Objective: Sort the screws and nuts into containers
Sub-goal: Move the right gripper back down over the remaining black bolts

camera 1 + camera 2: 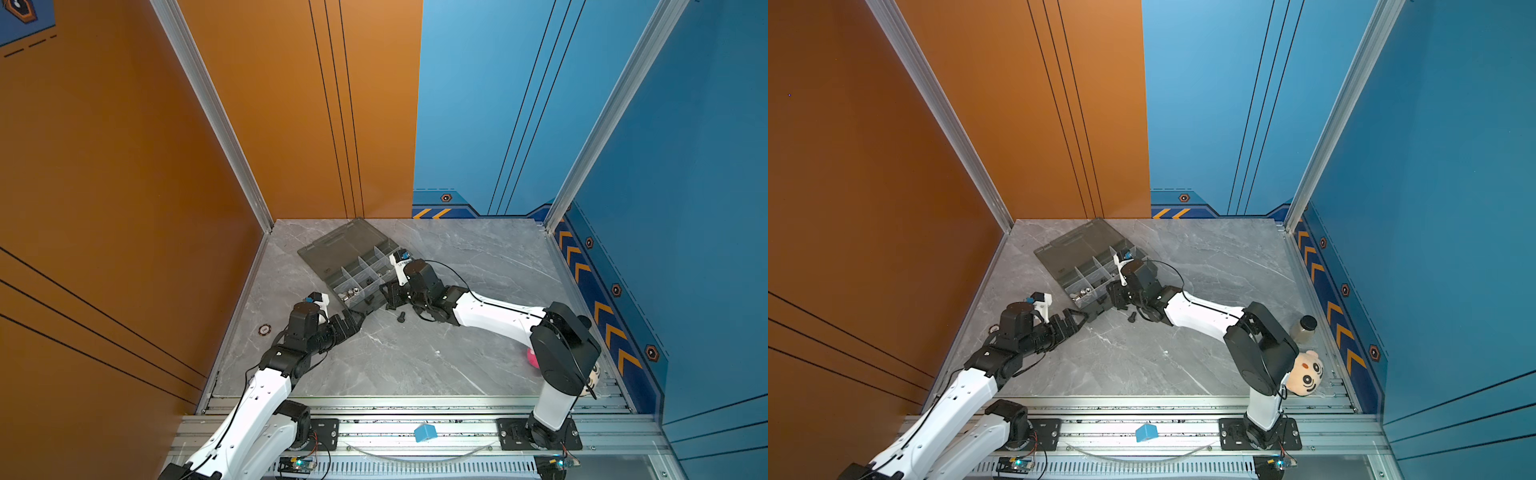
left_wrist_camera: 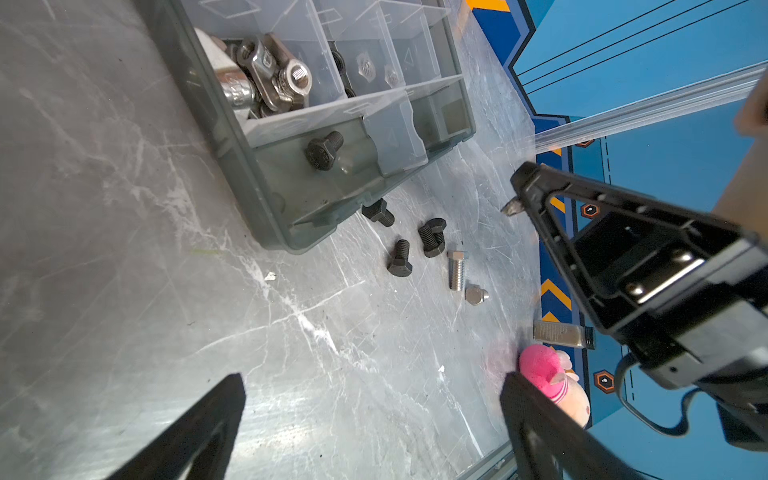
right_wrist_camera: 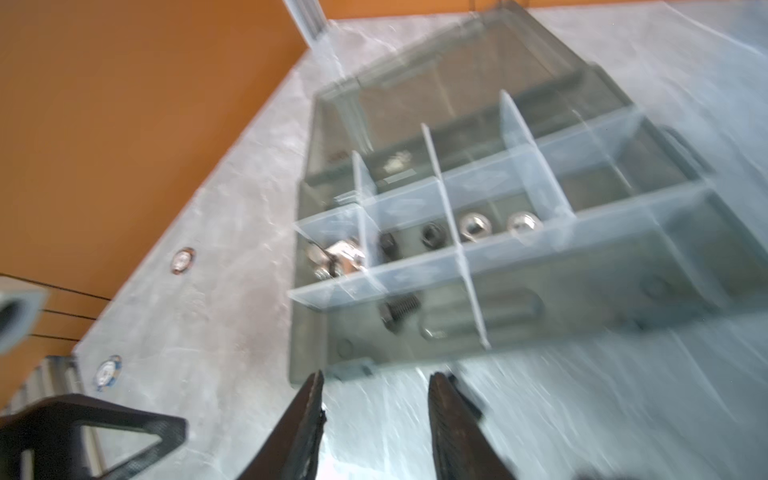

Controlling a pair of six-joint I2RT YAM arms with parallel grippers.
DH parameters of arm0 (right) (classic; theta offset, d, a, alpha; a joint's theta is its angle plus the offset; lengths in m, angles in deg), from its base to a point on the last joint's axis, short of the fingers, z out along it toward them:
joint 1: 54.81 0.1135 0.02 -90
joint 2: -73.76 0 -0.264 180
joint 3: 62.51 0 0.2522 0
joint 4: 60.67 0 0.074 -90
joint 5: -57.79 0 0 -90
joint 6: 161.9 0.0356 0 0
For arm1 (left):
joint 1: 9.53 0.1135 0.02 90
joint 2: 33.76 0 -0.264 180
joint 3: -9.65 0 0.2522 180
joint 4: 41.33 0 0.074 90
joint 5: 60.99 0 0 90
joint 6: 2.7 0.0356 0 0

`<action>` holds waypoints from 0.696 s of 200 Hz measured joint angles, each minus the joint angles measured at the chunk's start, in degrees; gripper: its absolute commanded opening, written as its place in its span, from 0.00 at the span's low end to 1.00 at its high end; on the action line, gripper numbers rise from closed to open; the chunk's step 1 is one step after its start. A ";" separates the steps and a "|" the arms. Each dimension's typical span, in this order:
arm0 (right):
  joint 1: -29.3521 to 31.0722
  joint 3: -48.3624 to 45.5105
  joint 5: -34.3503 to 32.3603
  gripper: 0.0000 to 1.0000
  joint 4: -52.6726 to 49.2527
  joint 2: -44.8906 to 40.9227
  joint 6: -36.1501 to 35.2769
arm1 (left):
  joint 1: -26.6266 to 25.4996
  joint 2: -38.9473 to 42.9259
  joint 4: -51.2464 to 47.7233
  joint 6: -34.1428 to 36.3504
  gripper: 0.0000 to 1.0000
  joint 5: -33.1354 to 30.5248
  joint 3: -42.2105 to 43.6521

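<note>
Left gripper (image 1: 358, 319) (image 2: 374, 376): mine, spread wide, nothing in it, low over the grey marble-pattern tabletop (image 1: 415, 357), tips at the lower-left corner of the translucent smoky-grey plastic organizer box (image 1: 336, 245) in the centre of both top views. Right gripper (image 1: 388, 296) (image 3: 378, 376) is at the box's lower-right edge, jaws partway apart with a clear gap and nothing between them. Its wrist view is motion-blurred. The box lid is hinged open on the box's upper-left side. Contents, left wrist view: one black hex-head bolt (image 2: 324, 149) lies in a front-row compartment, and a pile of shiny silver wing nuts and round nuts (image 2: 270, 70) fills the corner compartment behind it. Right wrist view: two small black hex nuts (image 3: 430, 235) are in the next compartment along, and two shiny silver round nuts (image 3: 476, 224) in the one after. There's a blurred silver shape beside the boxed bolt; I can't tell what it is. Still on the table, just off the box corner: several loose black hex-head screws (image 2: 401, 257), one silver hex-head bolt (image 2: 457, 270) and one silver domed cap nut (image 2: 476, 295). In both top views only one of the black ones shows (image 1: 402, 318), just below my right gripper; the arm hides the rest. A small black-capped bottle (image 1: 1305, 327) and a plush doll (image 1: 1308, 374) sit at the table's right edge.
</note>
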 measured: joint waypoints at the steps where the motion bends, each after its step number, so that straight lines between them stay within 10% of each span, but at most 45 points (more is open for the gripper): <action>1: 0.02 -0.04 -0.13 0.45 -0.17 0.00 0.07 | 0.00 -0.02 0.00 0.00 0.98 0.00 0.00; 139: 3.89 -4.63 -15.91 0.54 -13.40 0.09 19.02 | 0.00 -2.12 1.22 -0.15 0.98 0.00 0.00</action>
